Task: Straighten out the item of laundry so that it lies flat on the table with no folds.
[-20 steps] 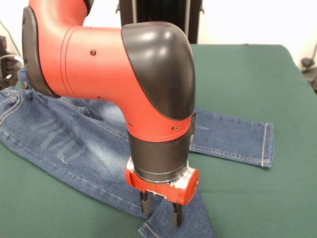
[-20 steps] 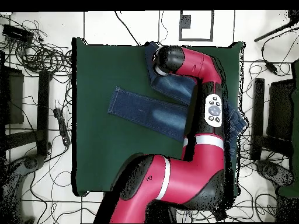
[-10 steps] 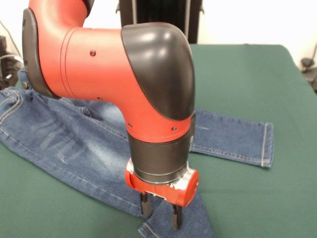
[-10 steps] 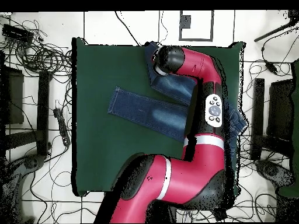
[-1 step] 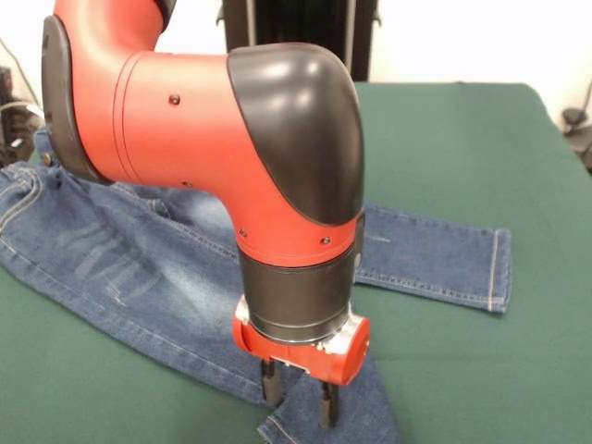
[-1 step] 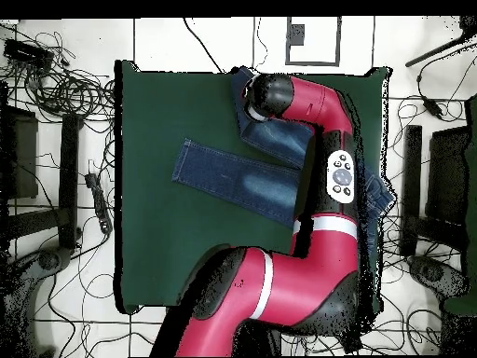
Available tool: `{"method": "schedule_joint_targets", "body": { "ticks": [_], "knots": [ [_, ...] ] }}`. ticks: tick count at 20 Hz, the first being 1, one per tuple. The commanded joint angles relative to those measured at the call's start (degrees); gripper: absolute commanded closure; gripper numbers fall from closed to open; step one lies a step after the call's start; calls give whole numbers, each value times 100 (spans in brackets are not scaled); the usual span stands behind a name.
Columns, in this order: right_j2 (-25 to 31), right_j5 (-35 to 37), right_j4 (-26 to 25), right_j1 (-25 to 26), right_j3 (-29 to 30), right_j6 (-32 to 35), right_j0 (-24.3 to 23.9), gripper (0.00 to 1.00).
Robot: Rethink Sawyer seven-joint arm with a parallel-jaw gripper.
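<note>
One pair of jeans [image 5: 129,268] lies on the green table [image 5: 462,148], and one red and black arm [image 5: 231,157] reaches down over it. The two legs are spread apart. One runs out flat toward the middle of the tabletop, its hemmed cuff [image 5: 498,270] lying smooth. The other leg runs toward the table's edge on the camera side, where its end is folded over and rumpled. The waist end sits at a side edge of the table, partly hanging past it in the overhead view [image 6: 373,200].

The gripper [image 5: 298,400] stands upright over the folded leg end. Its two dark fingers [image 5: 269,384] are parted with a gap between them, tips at the denim, clasping nothing that I can see.
</note>
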Motion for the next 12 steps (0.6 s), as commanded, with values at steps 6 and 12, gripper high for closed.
{"method": "schedule_joint_targets", "body": {
  "ticks": [6,12],
  "knots": [
    [520,83,-104,253,924,-774,99,100],
    [477,118,-156,251,832,-748,147,100]
  ]
}}
